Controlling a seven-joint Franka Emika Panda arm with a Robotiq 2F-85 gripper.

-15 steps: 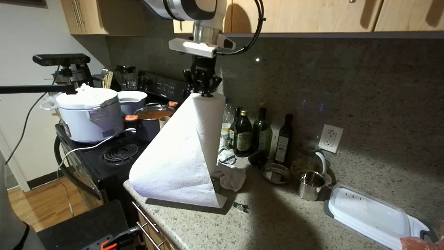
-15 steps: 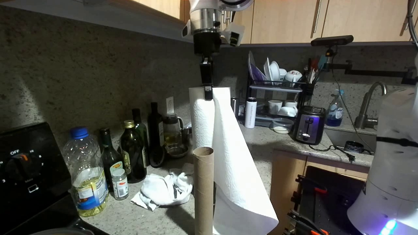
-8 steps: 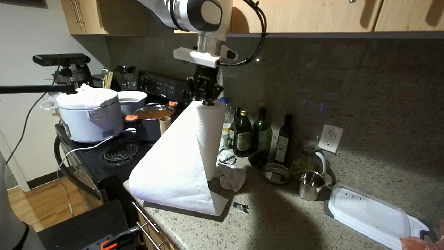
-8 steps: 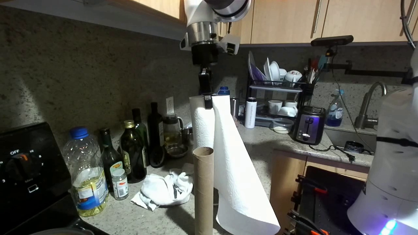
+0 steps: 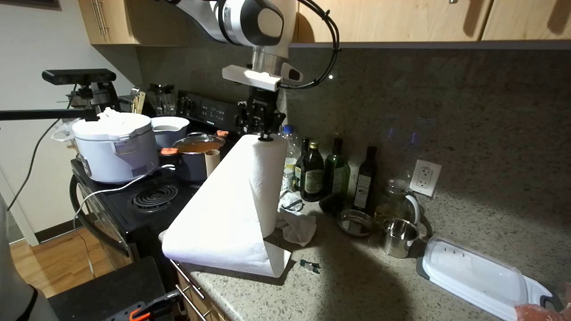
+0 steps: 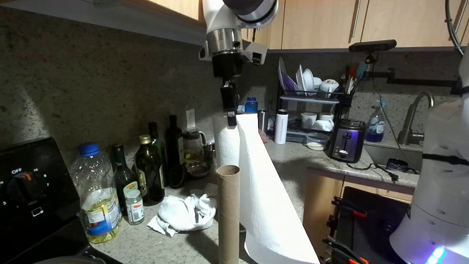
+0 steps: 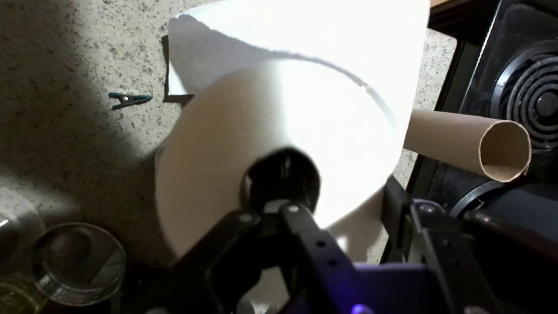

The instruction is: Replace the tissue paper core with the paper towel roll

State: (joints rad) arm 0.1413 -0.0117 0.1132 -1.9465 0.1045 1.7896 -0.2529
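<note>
The paper towel roll (image 5: pixel 267 187) hangs upright under my gripper (image 5: pixel 258 129), its loose sheet (image 5: pixel 214 232) trailing toward the counter's front edge. It also shows in an exterior view (image 6: pixel 227 145). In the wrist view my gripper (image 7: pixel 335 200) has one finger in the hollow centre of the roll (image 7: pixel 209 161) and the other outside it, pinching its wall. The tissue paper core (image 6: pixel 228 216), a brown cardboard tube, stands upright beside the roll on the stove side; it also shows in the wrist view (image 7: pixel 453 139). What lies directly beneath the roll is mostly hidden.
Dark bottles (image 5: pixel 313 174) and a crumpled white cloth (image 6: pixel 185 216) are near the roll by the wall. A small clip (image 5: pixel 309 266), glass bowl (image 5: pixel 354 222), steel cup (image 5: pixel 399 238) and white tray (image 5: pixel 475 276) lie on the counter. The stove (image 5: pixel 154 196) borders it.
My gripper and the roll have moved down together, more slowly in the last half second. The trailing sheet has sunk and spread outward along the counter. The cardboard core has not moved.
</note>
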